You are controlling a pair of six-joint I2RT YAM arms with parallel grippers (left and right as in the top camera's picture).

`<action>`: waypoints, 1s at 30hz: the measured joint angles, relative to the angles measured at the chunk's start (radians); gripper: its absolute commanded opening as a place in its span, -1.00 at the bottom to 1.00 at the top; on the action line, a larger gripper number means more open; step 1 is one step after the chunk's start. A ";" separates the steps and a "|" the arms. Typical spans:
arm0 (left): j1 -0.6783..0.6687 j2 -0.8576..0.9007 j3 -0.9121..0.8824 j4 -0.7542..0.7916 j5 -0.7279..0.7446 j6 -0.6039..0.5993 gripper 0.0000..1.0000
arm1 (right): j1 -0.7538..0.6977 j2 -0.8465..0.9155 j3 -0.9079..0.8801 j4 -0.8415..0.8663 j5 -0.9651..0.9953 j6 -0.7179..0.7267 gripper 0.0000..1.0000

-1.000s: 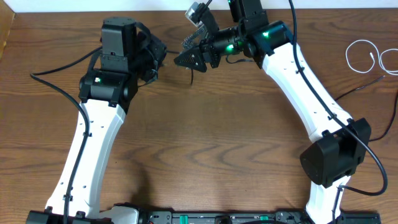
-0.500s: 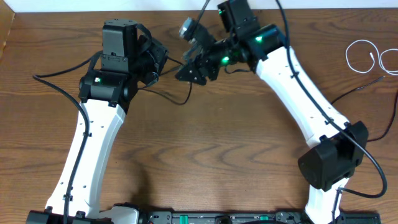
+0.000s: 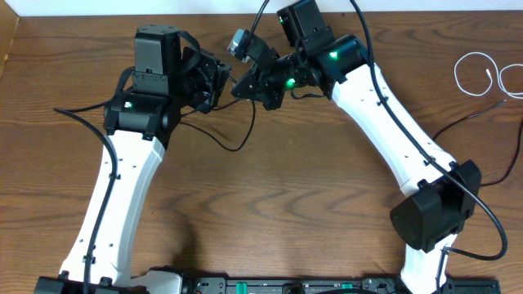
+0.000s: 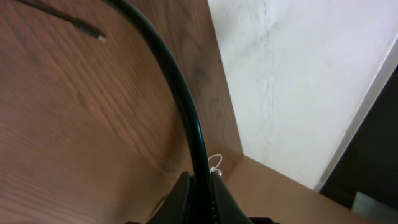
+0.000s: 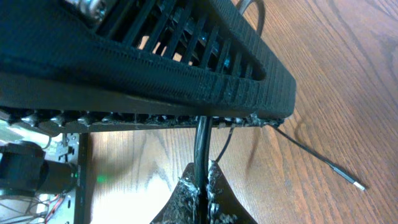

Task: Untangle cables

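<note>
- Right gripper (image 5: 202,185) has dipped slightly over the last second, and now sits just beside the left gripper (image 4: 200,190) over the far middle of the table (image 3: 286,204)
- Its jaws stood apart a second ago; now they are pinched together on the black cable (image 3: 238,145), and in my right wrist view the cord runs straight up out of the closed tips
- Left gripper has barely shifted, and its jaws are clamped tight on the same black cable, which in my left wrist view arcs up and away from the tips over the wood
- Between the two grips the black cable sags toward the near side in a slack loop, deeper than it was a second ago
- From the right wrist I see the ribbed black body of the left gripper crossing the top of the picture, very close
- A thin stretch of black cord with a small plug end (image 5: 356,185) lies on the wood to the right in that view; I cannot tell whether it belongs to the cable I am holding
- White cable (image 3: 472,69) lies in a small loop at the far right of the table, well apart from both grippers and touched by neither
</note>
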 measured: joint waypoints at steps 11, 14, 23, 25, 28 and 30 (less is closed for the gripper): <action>0.000 0.000 0.000 -0.021 -0.002 0.031 0.45 | -0.064 -0.010 -0.005 0.110 0.048 0.164 -0.98; 0.000 0.000 0.000 -0.023 -0.005 0.079 0.45 | -0.144 -0.042 -0.012 0.217 0.065 0.281 -0.98; 0.000 0.000 0.000 -0.026 -0.008 0.204 0.45 | -0.486 -0.212 -0.013 0.443 0.278 0.655 -0.98; 0.000 0.000 0.000 -0.033 -0.009 0.219 0.45 | -0.556 -0.224 -0.011 0.476 0.331 0.710 -0.98; 0.000 0.000 0.000 -0.037 -0.008 0.229 0.45 | -0.655 -0.224 -0.011 0.486 0.428 0.766 -0.98; 0.000 0.000 0.000 -0.037 -0.009 0.235 0.45 | -0.711 -0.222 -0.011 0.472 0.527 0.793 -0.98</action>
